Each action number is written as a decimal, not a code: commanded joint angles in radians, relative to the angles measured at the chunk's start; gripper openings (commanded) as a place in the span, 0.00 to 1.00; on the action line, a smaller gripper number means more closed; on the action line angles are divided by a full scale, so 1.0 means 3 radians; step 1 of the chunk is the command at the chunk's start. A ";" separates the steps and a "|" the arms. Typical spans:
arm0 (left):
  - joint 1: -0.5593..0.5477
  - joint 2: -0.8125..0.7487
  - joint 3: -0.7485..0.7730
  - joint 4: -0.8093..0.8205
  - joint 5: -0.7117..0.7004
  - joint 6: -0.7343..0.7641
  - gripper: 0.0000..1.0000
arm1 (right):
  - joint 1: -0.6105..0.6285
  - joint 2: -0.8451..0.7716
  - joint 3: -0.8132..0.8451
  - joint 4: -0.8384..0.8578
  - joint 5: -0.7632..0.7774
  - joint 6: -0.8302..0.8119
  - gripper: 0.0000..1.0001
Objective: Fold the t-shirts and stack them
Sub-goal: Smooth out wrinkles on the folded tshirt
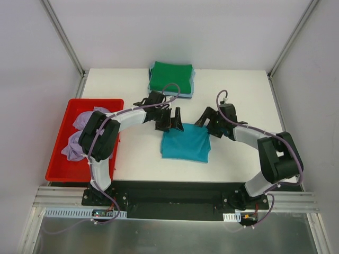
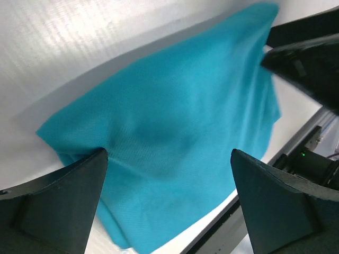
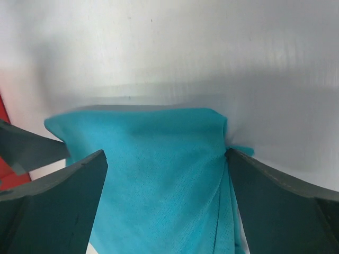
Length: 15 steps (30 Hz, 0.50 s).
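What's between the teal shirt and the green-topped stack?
Top external view: only bare white table, with the left end effector hanging over it at the teal shirt's far edge, short of the green-topped stack.

Count: five kinds of shirt colour, one tray, two arms.
One teal shirt (image 1: 184,146) lies at the centre of the one table (image 1: 136,159). At 12 o'clock there is one stack: one green shirt (image 1: 170,78) on top and light-blue and navy edges below it; the layers there cannot be counted. At 9 o'clock one tray (image 1: 58,168) holds one heap of lavender cloth (image 1: 79,129), shirt number unclear. There are two arms, left arm (image 1: 100,138) and right arm (image 1: 275,154), with two grippers, left gripper (image 1: 172,126) and right gripper (image 1: 205,127), two fingers each.
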State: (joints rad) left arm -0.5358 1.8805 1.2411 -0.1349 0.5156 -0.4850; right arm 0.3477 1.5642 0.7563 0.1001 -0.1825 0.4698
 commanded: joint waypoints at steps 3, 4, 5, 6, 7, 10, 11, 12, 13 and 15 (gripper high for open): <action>0.0160 0.0225 -0.0010 0.0046 -0.0093 0.0134 0.99 | -0.0152 0.0313 0.0000 0.0121 -0.0036 0.0065 0.99; 0.0190 0.0246 -0.0046 0.0046 -0.0062 0.0129 0.99 | -0.0177 0.0334 -0.0010 0.0116 -0.0051 0.0055 0.97; 0.0211 0.0266 -0.0062 0.0051 -0.0031 0.0119 0.99 | -0.0192 0.0339 -0.0015 0.0116 -0.0076 0.0040 0.97; 0.0226 0.0277 -0.0087 0.0046 -0.0001 0.0103 0.99 | -0.0203 0.0334 -0.0015 0.0111 -0.0092 0.0009 0.97; 0.0231 0.0262 -0.0103 0.0046 0.0025 0.0108 0.99 | -0.0198 0.0314 -0.0010 0.0091 -0.0082 -0.0037 0.97; 0.0232 0.0134 -0.0077 0.0056 0.0168 0.0149 0.99 | -0.0203 0.0191 0.0056 0.0004 -0.0143 -0.0200 0.98; 0.0226 0.0053 -0.0062 0.0061 0.0239 0.0154 0.99 | -0.0203 0.0130 0.0092 -0.0006 -0.0244 -0.0261 0.98; 0.0226 -0.0019 -0.0057 0.0076 0.0280 0.0159 0.99 | -0.0203 0.0063 0.0102 -0.0001 -0.0367 -0.0298 0.98; 0.0216 -0.0116 -0.0052 0.0081 0.0347 0.0154 0.99 | -0.0193 -0.0028 0.0102 -0.0001 -0.0454 -0.0333 0.98; 0.0191 -0.0315 -0.0082 0.0086 0.0449 0.0159 0.99 | -0.0132 -0.0233 0.0092 -0.0083 -0.0516 -0.0456 0.99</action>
State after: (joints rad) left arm -0.4759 1.9190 1.2304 -0.1043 0.5762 -0.4706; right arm 0.2958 1.6016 0.7757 0.1596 -0.2714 0.4274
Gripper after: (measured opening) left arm 0.990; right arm 0.978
